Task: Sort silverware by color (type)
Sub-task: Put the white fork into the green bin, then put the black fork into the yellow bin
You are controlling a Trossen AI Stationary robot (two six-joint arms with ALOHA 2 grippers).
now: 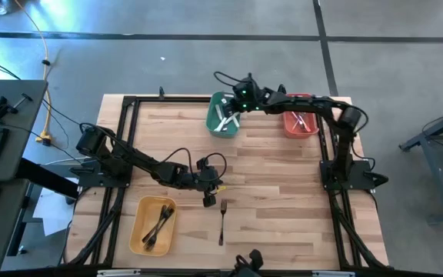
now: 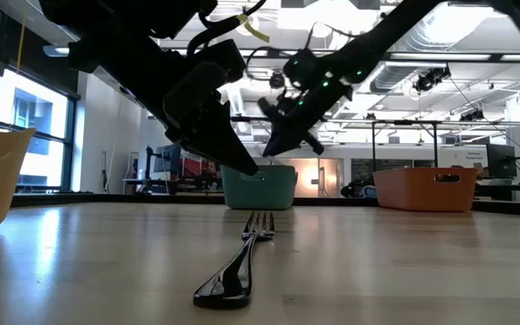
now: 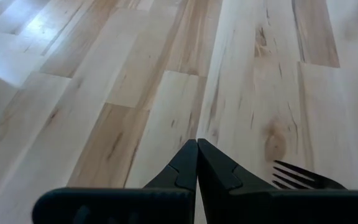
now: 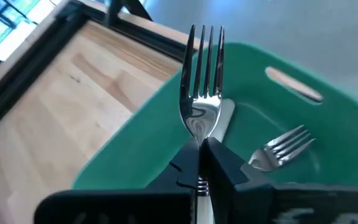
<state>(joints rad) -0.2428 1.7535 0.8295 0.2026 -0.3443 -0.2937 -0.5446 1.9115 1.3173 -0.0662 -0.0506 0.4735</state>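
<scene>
A black fork [image 1: 222,220] lies flat on the table near its near edge, tines toward the far side; it also shows in the low view [image 2: 238,266]. My left gripper [image 1: 207,198] [image 3: 197,147] is shut just beyond the fork's tines [image 3: 300,177], touching nothing. More black forks [image 1: 158,225] lie in the yellow bin [image 1: 137,231]. My right gripper [image 1: 234,117] [image 4: 201,144] hangs over the green bin [image 1: 215,127] [image 4: 260,93], shut on a metal fork [image 4: 201,74]. White-handled forks [image 4: 279,147] lie inside that bin. Red-handled forks [image 1: 301,121] lie in the red bin [image 1: 291,131]. My right gripper pinches the metal fork between its two fingers at the neck [image 4: 199,135], just behind the tines. The fork lies along the fingers, its tines sticking out beyond the fingertips. It is lifted clear, above the green bin's inside.
The green and red bins stand side by side at the table's far edge, the yellow bin at the near left corner. A black metal frame [image 1: 125,154] runs around the table's sides. Bare wood [image 1: 275,185] spreads across the middle and right.
</scene>
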